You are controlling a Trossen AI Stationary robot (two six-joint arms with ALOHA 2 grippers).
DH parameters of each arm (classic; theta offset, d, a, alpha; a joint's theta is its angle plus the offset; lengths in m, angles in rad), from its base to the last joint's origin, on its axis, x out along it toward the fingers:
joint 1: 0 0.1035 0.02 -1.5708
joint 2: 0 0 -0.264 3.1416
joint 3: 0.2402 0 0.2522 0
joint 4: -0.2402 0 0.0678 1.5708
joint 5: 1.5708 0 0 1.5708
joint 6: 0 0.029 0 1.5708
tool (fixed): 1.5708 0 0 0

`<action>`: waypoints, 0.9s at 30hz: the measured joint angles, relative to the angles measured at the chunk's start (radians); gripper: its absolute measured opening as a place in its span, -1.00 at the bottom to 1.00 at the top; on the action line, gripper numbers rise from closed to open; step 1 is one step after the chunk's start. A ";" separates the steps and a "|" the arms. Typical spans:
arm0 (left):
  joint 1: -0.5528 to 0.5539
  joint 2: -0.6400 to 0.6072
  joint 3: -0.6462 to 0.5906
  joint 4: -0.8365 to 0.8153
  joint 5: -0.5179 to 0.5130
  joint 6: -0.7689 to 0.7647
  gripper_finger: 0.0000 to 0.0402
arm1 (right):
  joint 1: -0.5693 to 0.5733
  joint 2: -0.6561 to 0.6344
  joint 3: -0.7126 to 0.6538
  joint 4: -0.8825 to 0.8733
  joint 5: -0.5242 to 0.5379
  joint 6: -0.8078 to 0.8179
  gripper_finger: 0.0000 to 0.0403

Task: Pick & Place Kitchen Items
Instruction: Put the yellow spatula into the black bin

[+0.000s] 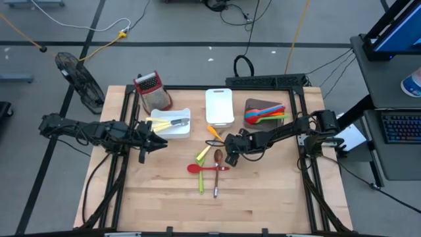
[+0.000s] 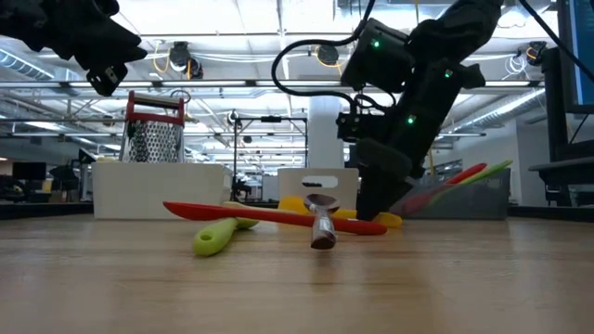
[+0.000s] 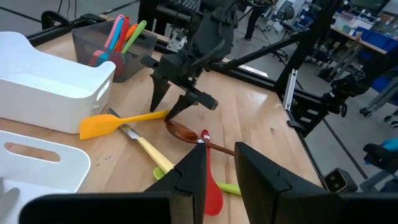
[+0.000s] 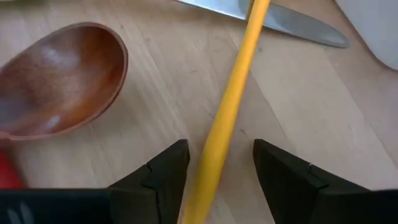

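Item: yellow-handled spatula, orange blade, lying flat on the worktop just in front of the white tray, our landmark; a knife lies crossing under it, and the brown wooden spoon lies just beyond it, away from the tray. We note the right gripper lowered over the handle, jaws open and straddling the shaft, not yet closed on it. We note the left gripper held off the worktop to the far side of the tray from the right arm, near a second white tray, jaws narrowly parted and empty. Handling, as we judge it: light, stiff, smooth plastic, likely to roll or skid if nipped off-centre; we would take the shaft across its width at mid-length, away from the floppy blade. Views: the right wrist view alone shows the handle centred between the jaws; the left wrist view alone shows the spatula whole, with its blade pointing toward the tray; the low view partly hides it behind the red spoon; the high view places the brown tray of coloured spoons beside the landmark
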State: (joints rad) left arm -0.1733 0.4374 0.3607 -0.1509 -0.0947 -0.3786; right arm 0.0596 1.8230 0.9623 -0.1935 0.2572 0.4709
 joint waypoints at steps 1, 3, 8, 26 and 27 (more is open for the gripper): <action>0.000 0.000 0.000 0.000 0.001 0.000 -0.57 | 0.001 0.001 0.000 0.000 0.007 0.011 -0.12; 0.000 0.000 0.000 0.001 0.001 -0.001 -0.57 | 0.001 0.002 0.000 0.000 0.008 0.015 -0.18; 0.000 0.000 0.000 0.003 0.010 -0.009 -0.57 | 0.001 0.000 -0.002 0.002 0.010 0.072 -0.45; 0.000 0.001 0.000 0.005 0.016 0.004 -0.57 | -0.007 -0.145 -0.006 0.050 0.031 0.164 -0.88; 0.000 0.001 0.000 0.005 0.016 0.005 -0.57 | -0.007 -0.163 -0.007 0.052 0.027 0.161 -0.88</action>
State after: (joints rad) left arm -0.1734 0.4385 0.3607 -0.1463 -0.0792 -0.3737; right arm 0.0525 1.6600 0.9554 -0.1416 0.2846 0.6315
